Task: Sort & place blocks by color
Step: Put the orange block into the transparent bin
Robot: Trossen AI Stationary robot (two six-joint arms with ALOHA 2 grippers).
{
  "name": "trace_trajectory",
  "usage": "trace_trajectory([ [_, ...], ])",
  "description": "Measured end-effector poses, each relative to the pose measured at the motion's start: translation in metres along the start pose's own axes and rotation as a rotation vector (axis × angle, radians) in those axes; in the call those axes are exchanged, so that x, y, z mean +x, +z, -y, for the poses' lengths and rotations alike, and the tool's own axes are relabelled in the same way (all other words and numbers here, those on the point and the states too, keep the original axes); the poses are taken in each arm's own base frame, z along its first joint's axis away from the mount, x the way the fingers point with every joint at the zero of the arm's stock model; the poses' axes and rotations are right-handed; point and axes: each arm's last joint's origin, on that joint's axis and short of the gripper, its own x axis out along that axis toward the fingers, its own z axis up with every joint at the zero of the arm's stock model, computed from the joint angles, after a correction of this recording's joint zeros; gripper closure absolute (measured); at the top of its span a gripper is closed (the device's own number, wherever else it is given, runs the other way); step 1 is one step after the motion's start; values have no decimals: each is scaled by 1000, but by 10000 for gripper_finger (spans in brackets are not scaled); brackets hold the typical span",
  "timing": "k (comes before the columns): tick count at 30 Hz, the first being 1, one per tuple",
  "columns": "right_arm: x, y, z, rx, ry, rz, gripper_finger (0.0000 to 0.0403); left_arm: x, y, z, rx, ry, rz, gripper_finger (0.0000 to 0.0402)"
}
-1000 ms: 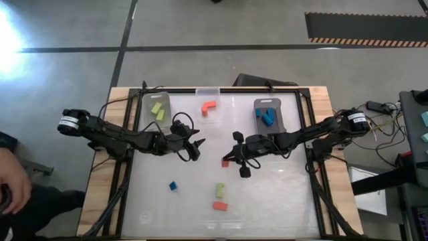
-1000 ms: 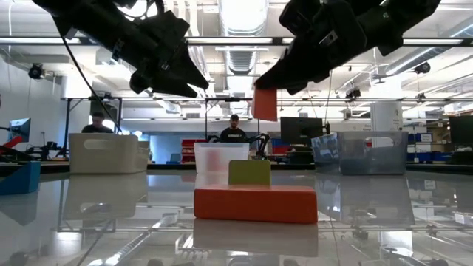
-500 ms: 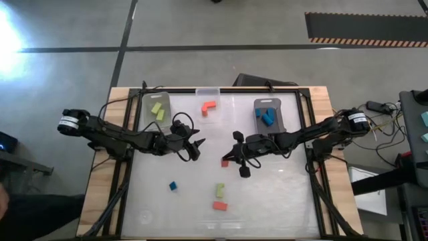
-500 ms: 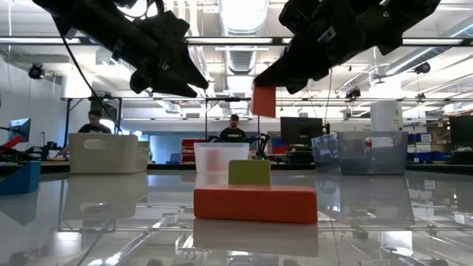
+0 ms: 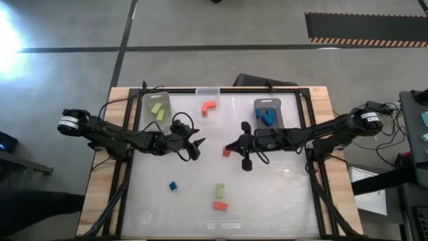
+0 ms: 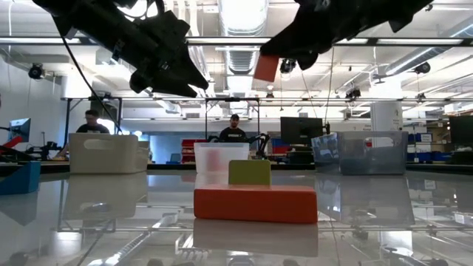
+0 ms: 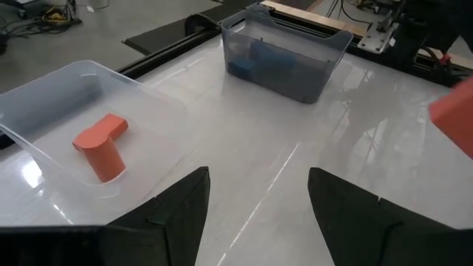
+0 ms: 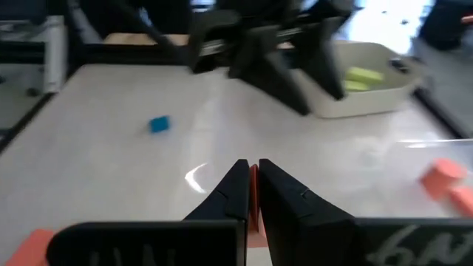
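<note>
Your right gripper (image 5: 229, 148) hangs above the table's (image 5: 281, 201) middle, jaws pinching an orange block (image 6: 266, 66) off the surface. Your left gripper (image 5: 199, 144) waits at its nine o'clock, jaws spread and empty. Two more orange blocks sit in the clear bin (image 5: 207, 92) at twelve o'clock; blue (image 5: 172, 186), green (image 5: 219, 190) and orange (image 5: 219, 205) blocks lie around six o'clock.

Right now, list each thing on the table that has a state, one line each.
Right gripper: shut on orange block, lifted.
Left gripper: open, empty, raised.
Clear bin: holds two orange pieces.
White bin: holds green blocks.
Grey bin: holds blue blocks.
Blue cube: loose on table.
</note>
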Motion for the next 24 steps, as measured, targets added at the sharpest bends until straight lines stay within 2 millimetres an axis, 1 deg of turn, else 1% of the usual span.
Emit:
trace_trajectory([
  [6,1,3,12,-19,-172,4,391,0,1,0,25,5,5,187],
  [11,6,25,33,-70,-239,11,391,-2,3,-1,74,2,13,187],
  [15,19,40,60,-113,-311,-70,392,-7,8,-2,127,-4,33,187],
  [18,32,49,85,-137,-375,-113,392,-12,13,-4,150,-10,53,187],
  [21,46,53,113,-134,-474,-142,392,-16,17,-5,150,-17,72,187],
  [24,61,51,146,-128,-537,-176,392,-19,20,-6,142,-20,83,187],
])
